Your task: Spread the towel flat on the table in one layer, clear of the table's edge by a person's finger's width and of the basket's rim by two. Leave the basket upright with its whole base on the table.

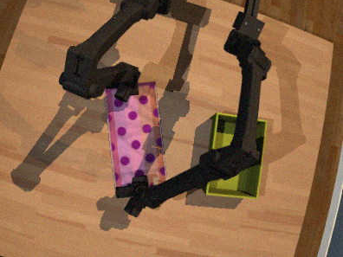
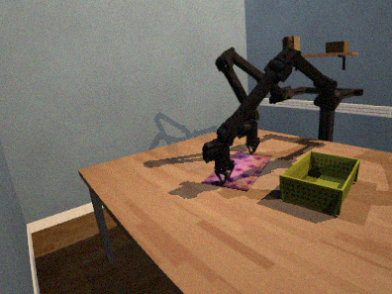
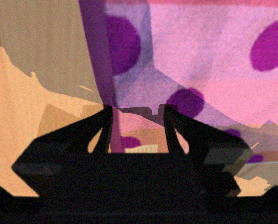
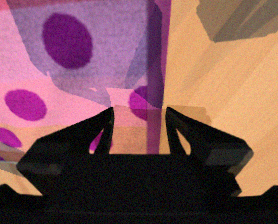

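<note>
A pink towel with purple dots (image 1: 135, 131) (image 2: 245, 164) (image 3: 210, 30) (image 4: 25, 65) lies on the table as a long rectangle. A thin pale line runs down its basket side; I cannot tell its layers there. My left gripper (image 1: 130, 189) (image 2: 224, 181) (image 3: 138, 111) is open at the end towards the exterior camera, with the purple hem between and beyond its fingers. My right gripper (image 1: 124, 97) (image 2: 252, 149) (image 4: 139, 112) is open over the opposite end's hem. The arms hide parts of both ends. A green basket (image 1: 231, 195) (image 2: 309, 194) stands upright beside the towel.
The wooden table (image 1: 56, 224) (image 2: 163, 227) extends around the towel and basket. My left arm crosses above the basket, and a strip of table separates the basket from the towel. The towel and basket both lie inside the table's edges. Arm shadows cross the towel and table.
</note>
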Motion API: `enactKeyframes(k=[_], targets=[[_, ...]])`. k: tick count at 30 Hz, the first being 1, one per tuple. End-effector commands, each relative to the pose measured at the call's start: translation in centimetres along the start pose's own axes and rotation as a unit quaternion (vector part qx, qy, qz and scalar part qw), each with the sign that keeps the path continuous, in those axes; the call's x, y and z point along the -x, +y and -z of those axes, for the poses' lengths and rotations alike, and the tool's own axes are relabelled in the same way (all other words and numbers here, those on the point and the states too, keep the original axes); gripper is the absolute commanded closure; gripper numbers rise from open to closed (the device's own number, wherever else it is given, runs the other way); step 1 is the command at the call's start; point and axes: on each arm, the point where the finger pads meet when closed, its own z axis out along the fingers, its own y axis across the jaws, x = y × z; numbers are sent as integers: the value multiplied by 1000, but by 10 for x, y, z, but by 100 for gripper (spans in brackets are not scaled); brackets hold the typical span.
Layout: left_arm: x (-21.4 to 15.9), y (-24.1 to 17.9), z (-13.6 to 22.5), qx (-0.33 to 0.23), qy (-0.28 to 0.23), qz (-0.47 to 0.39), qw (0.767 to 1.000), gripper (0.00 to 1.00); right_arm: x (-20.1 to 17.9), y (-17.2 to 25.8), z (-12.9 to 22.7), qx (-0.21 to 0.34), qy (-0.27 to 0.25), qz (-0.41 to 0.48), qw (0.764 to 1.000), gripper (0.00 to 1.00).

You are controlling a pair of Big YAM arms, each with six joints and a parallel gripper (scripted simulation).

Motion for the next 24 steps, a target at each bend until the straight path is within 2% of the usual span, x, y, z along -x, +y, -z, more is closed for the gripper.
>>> enactKeyframes(k=[1,2,3,4,8,9,11,12,15,17,20,21,24], targets=[[8,10,14,5,-8,-5,1000,45,-13,-11,6,-12,11,8,1000,44],[12,29,36,18,-17,2,1000,45,-10,-5,12,-9,7,4,1000,44],[11,29,39,15,-16,1,1000,45,-13,-5,15,-12,9,4,1000,44],[15,15,41,8,-14,-6,1000,45,-14,-5,18,-14,11,5,1000,44],[12,6,51,3,-9,-5,1000,45,-15,-5,33,-15,11,5,1000,44],[16,14,55,9,-14,-2,1000,45,-10,-7,34,-13,8,4,1000,35],[16,14,55,9,-14,-2,1000,45,-6,-18,43,-16,6,-1,1000,35],[13,6,52,8,-12,-3,1000,35,-11,-18,48,-17,11,-1,1000,35],[12,-3,63,7,-11,-3,1000,35,-10,-12,61,-11,8,3,1000,35],[12,-3,63,7,-11,-3,1000,35,-10,-12,61,-11,8,3,1000,35],[14,2,86,12,-15,-1,1000,35,-4,-8,49,-11,5,3,1000,35],[9,11,72,13,-12,2,1000,35,-3,-7,48,-11,4,2,1000,35],[13,20,69,22,-19,6,1000,35,-3,-11,48,-13,4,1,1000,35]])
